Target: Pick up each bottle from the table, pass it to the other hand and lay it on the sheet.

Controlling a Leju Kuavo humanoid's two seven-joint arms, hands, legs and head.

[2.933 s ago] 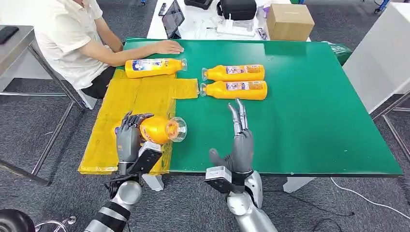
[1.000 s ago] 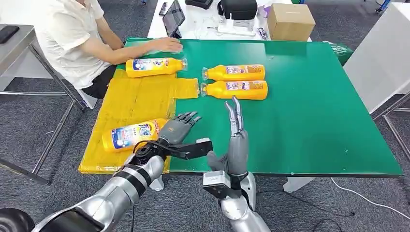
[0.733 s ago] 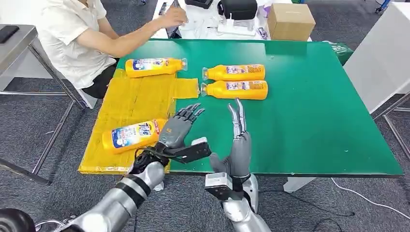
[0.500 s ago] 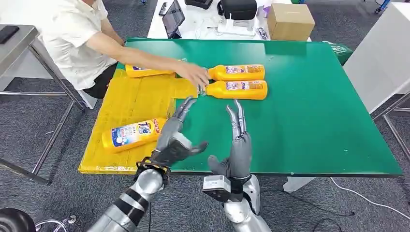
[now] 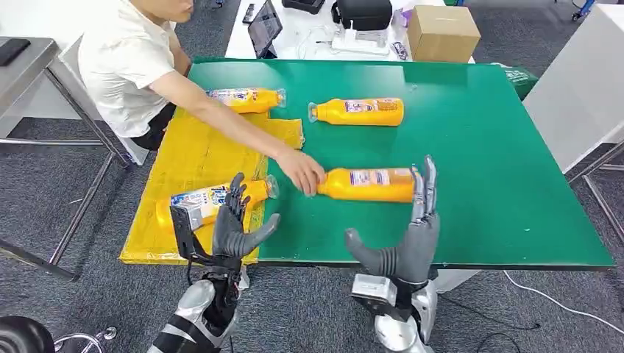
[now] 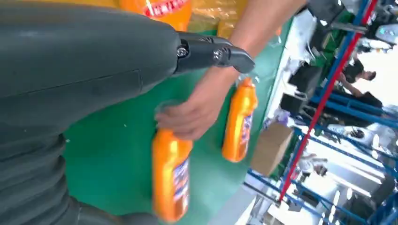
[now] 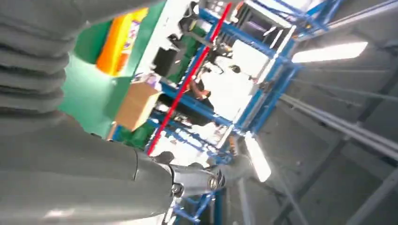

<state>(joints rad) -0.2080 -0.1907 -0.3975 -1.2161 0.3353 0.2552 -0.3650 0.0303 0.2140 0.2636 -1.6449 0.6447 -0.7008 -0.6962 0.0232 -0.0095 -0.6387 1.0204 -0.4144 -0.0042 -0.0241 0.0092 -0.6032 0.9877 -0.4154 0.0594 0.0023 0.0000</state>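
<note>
Robot lab/workshop: green test table (image 5: pixel 500 147), blue racking (image 7: pixel 263 108), cardboard box (image 5: pixel 440 32).

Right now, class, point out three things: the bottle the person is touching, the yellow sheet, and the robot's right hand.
bottle the person is touching (image 5: pixel 368 184), head view, on its label.
yellow sheet (image 5: pixel 195 158), head view, on a bare part.
right hand (image 5: pixel 407 246), head view, on its palm.

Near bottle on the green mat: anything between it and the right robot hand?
Nothing visible stands between the right robot hand and the near bottle. But a person's hand grips the bottle's cap end, on the side away from the robot hand.
</note>
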